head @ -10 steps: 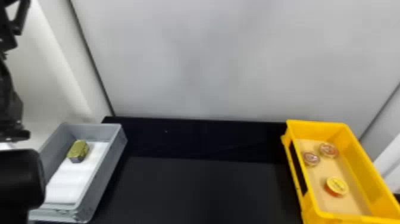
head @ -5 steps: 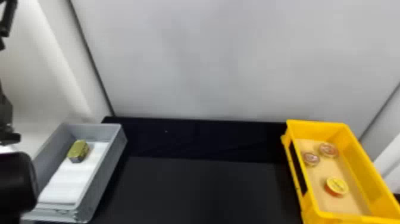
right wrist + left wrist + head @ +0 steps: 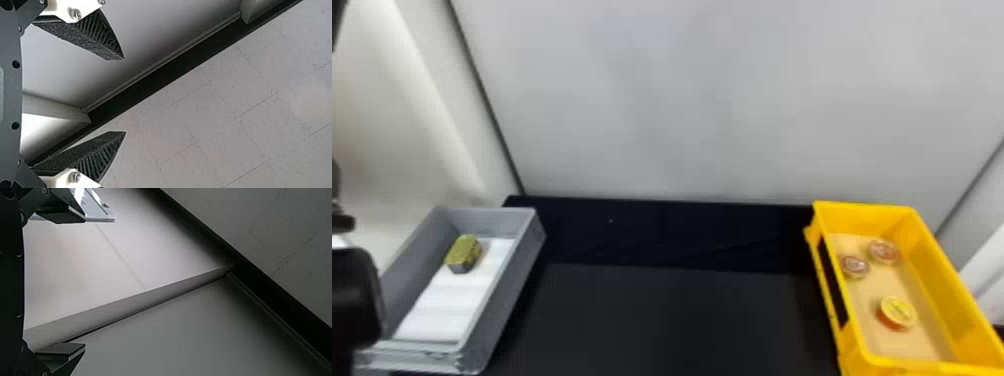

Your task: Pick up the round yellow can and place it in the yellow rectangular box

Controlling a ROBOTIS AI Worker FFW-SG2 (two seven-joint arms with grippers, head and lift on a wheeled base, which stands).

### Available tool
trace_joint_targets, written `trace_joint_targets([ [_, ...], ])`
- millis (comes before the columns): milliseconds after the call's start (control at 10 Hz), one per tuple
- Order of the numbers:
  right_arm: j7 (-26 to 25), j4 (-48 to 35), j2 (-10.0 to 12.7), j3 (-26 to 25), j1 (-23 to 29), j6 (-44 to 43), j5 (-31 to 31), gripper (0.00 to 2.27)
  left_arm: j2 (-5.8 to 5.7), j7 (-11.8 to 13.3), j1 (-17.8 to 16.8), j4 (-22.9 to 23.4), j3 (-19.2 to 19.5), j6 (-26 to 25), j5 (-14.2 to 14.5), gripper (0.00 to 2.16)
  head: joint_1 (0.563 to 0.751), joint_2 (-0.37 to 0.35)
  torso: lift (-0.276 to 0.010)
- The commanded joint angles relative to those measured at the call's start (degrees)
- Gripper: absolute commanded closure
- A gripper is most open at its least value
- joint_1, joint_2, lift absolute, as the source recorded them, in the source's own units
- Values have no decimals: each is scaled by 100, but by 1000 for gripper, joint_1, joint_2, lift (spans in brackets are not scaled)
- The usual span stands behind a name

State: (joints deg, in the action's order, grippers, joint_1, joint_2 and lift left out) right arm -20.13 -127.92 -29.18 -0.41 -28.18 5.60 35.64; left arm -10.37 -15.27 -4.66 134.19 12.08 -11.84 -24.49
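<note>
1. Yellow-lidded, the round can [image 3: 898,313] is seen lid up inside the yellow rectangular box [image 3: 862,218], toward its near end, apart from a reddish can [image 3: 884,251] and a second reddish can [image 3: 854,266].
2. By that placement the task is judged complete; what is called for now is a tidy wait, with nothing regrasped.
3. At the left gripper [image 3: 85,282] the jaws are held wide apart, with nothing clamped; they are best kept so, since nothing needs to be gripped.
4. At the right gripper [image 3: 125,95] the jaws are likewise parted and unloaded; no closing is required.
5. If lowered beside the grey box [image 3: 514,295], the left arm [image 3: 354,300] should be moved only slowly, if at all, so that the rim is not knocked.
6. The gold can [image 3: 463,252] should be left untouched.
</note>
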Motion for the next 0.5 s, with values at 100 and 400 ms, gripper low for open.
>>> trace_joint_targets([
  [100,1,-58,9,-126,58,21,-90,116,-291,-12,-158,20,23,-74,-12,130,663,54,-10],
  [400,53,-67,0,-38,41,-6,-90,116,-353,-12,-246,55,15,-135,-12,130,663,54,-10],
])
